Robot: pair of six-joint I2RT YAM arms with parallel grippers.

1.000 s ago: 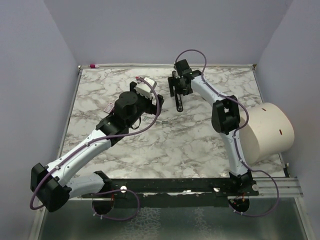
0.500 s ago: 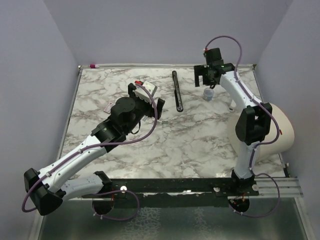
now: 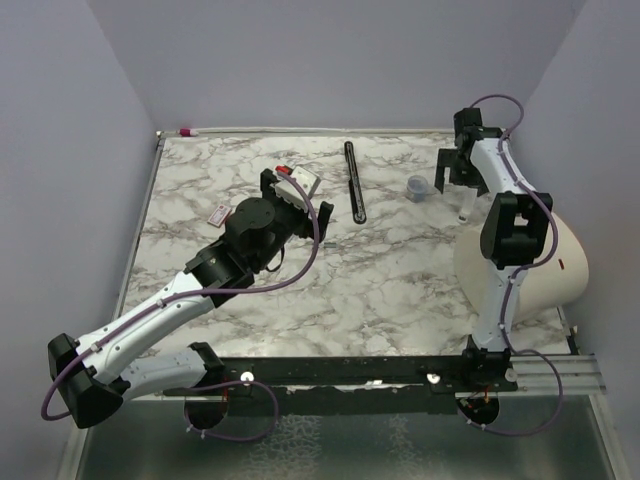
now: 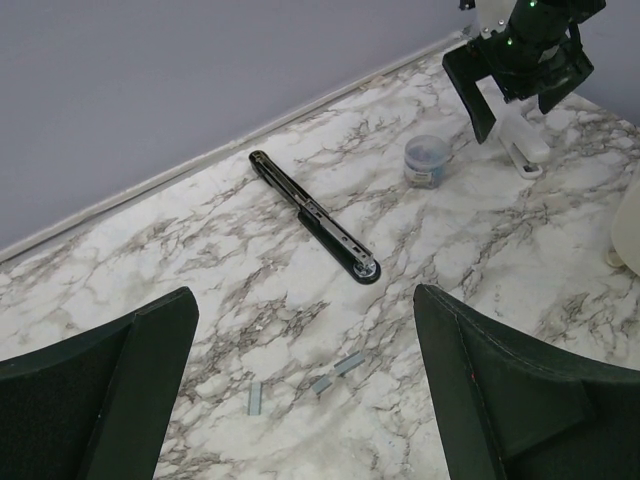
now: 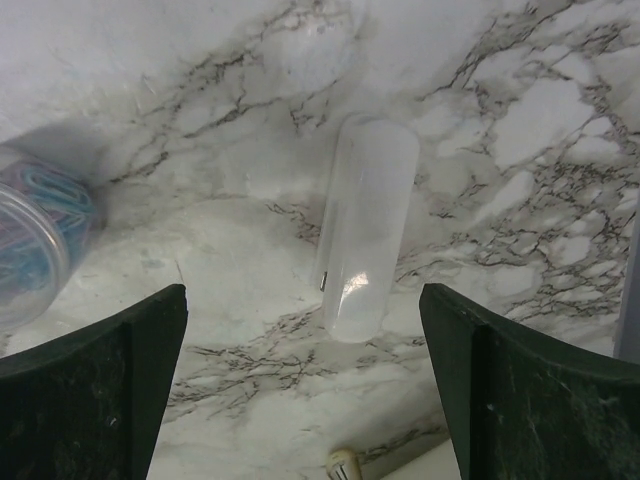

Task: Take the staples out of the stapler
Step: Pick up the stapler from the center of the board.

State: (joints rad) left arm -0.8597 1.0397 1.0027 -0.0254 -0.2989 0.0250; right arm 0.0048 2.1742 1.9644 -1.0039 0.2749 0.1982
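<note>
A tiny red-and-white box [image 3: 218, 213] lies on the marble at the left, apart from both grippers. Three short grey strips of staples [image 4: 349, 364] lie loose on the marble between the fingers of my open left gripper [image 4: 305, 330], which hovers above them. From above, that left gripper [image 3: 297, 197] is at mid-table, right of the box. My right gripper [image 3: 456, 176] is open at the far right, over a small white block [image 5: 365, 230]; nothing is between its fingers [image 5: 305, 300].
A long thin black bar [image 3: 354, 185] lies at the back centre. A small clear jar of paper clips [image 3: 418, 187] stands left of the white block. A big cream cylinder [image 3: 530, 265] sits at the right edge. A pink-capped pen [image 3: 187, 131] lies along the back wall.
The right arm let go of the black bar, swung to the far right and opened wide. The bar now lies on the marble. The left gripper shifted slightly nearer and to the right.
</note>
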